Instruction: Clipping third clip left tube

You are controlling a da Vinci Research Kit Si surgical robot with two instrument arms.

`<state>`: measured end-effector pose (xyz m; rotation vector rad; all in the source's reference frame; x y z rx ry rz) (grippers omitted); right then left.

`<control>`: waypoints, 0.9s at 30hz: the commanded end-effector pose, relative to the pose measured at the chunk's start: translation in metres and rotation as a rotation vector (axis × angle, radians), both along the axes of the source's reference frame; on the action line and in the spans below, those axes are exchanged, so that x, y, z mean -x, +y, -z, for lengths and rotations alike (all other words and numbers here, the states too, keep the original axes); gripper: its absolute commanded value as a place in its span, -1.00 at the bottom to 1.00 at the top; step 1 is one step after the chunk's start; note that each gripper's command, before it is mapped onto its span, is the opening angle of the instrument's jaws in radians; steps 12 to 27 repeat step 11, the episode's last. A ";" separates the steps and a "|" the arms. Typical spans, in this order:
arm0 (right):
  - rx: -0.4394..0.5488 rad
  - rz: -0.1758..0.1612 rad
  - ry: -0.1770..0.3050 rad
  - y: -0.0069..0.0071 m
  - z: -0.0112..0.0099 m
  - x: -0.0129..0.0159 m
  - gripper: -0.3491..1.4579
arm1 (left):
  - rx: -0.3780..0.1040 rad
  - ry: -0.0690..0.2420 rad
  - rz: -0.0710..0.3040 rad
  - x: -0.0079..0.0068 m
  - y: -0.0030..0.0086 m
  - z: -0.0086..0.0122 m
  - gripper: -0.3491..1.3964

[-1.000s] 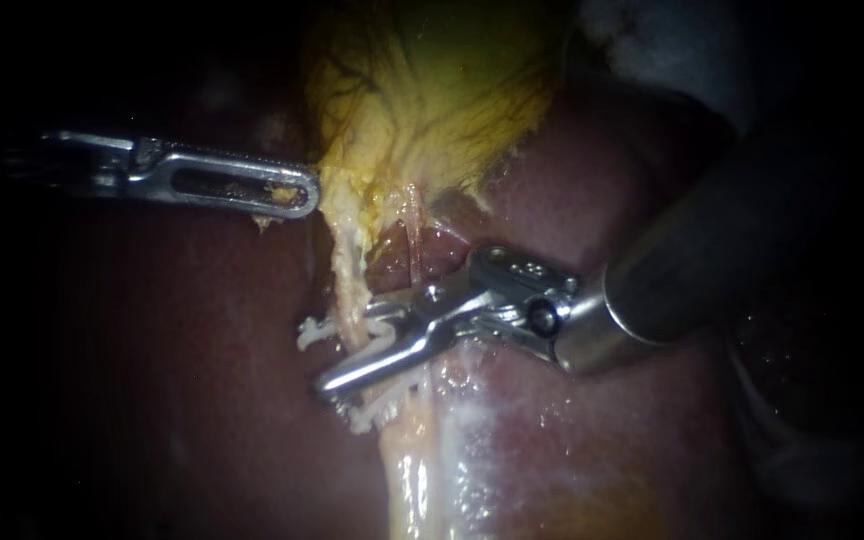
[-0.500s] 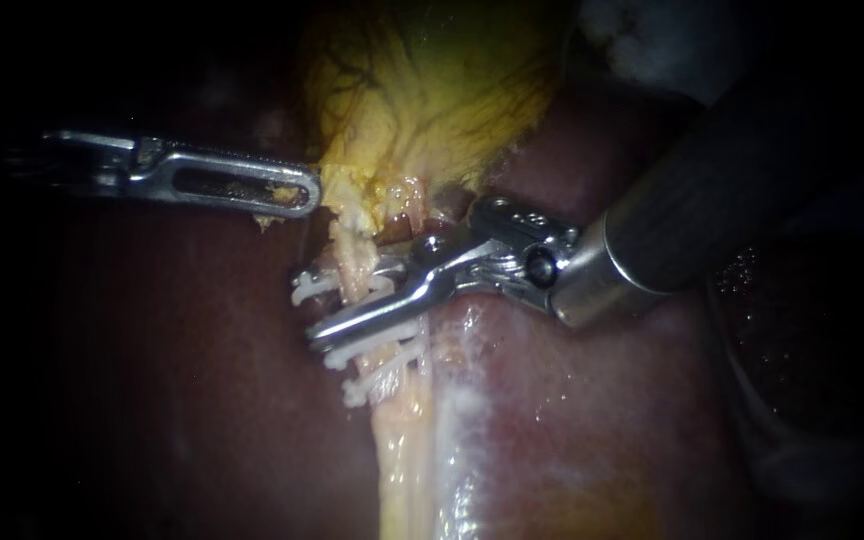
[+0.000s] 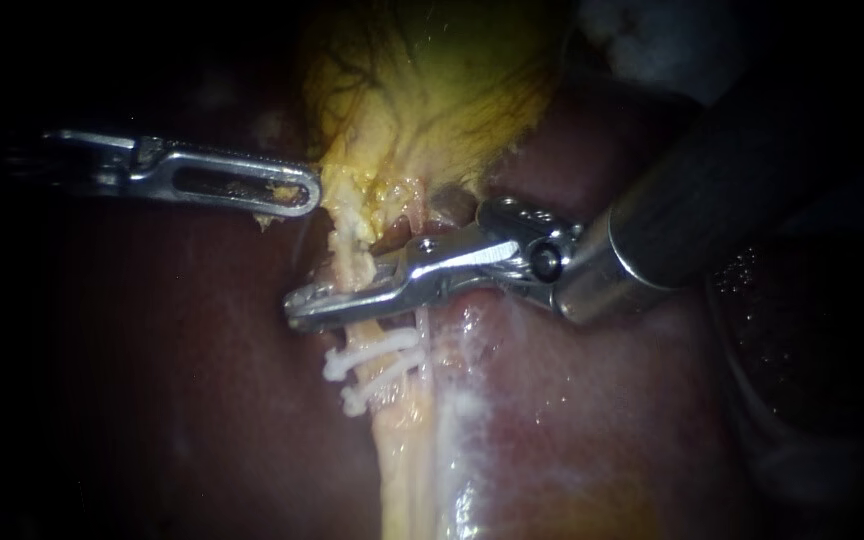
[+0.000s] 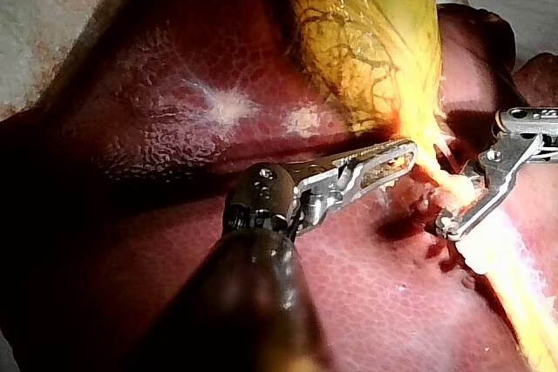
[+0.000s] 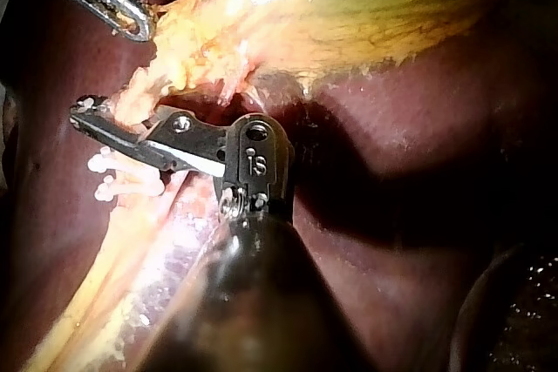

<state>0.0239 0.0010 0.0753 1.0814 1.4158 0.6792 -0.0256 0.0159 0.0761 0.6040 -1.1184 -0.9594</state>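
Note:
My left instrument (image 3: 304, 195) comes in level from the left, its slotted jaws shut on the yellow tissue at the foot of the gallbladder (image 3: 422, 90). The pale left tube (image 3: 350, 262) runs down from there. My right instrument (image 3: 297, 308) reaches across it from the right, jaws closed together on the tube. Just below them, two white clips (image 3: 377, 348) sit on the same tube. In the right wrist view a bit of white shows at the jaw tip (image 5: 85, 115). The left wrist view shows my left instrument (image 4: 405, 156) on the yellow tissue, my right instrument (image 4: 446, 226) close beside it.
Dark red liver (image 3: 182, 380) lies under and around everything. The right instrument's thick shaft (image 3: 732, 190) covers the upper right. A pale glistening strip of tissue (image 3: 407, 470) continues below the clips. Something whitish (image 3: 642, 40) lies at the far upper right.
My right instrument's jaws, open around the left tube a second ago, have moved up above the two clips and closed on it. The left instrument has held still.

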 end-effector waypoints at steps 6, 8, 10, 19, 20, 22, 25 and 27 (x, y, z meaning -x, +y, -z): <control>0.002 0.004 -0.004 -0.0001 -0.0002 0.0001 -1.00 | 0.000 -0.001 -0.001 -0.0001 0.0001 -0.0001 -1.00; 0.002 0.004 -0.004 -0.0001 -0.0002 0.0001 -1.00 | 0.000 -0.001 -0.001 -0.0001 0.0001 -0.0001 -1.00; -0.003 0.005 -0.005 -0.0002 -0.0002 0.0001 -1.00 | 0.000 -0.001 -0.001 -0.0001 0.0001 -0.0001 -1.00; -0.003 0.005 -0.005 -0.0002 -0.0002 0.0001 -1.00 | 0.000 -0.001 -0.001 -0.0001 0.0002 -0.0001 -1.00; -0.003 0.005 -0.005 -0.0002 -0.0002 0.0001 -1.00 | 0.000 -0.001 -0.001 -0.0001 0.0002 -0.0001 -1.00; -0.003 0.005 -0.005 -0.0002 -0.0002 0.0001 -1.00 | 0.000 -0.001 -0.001 -0.0001 0.0002 -0.0001 -1.00; -0.003 0.005 -0.005 -0.0002 -0.0002 0.0001 -1.00 | 0.000 -0.001 -0.001 -0.0001 0.0002 -0.0001 -1.00; -0.003 0.005 -0.005 -0.0002 -0.0002 0.0001 -1.00 | 0.000 -0.001 -0.001 -0.0001 0.0002 -0.0001 -1.00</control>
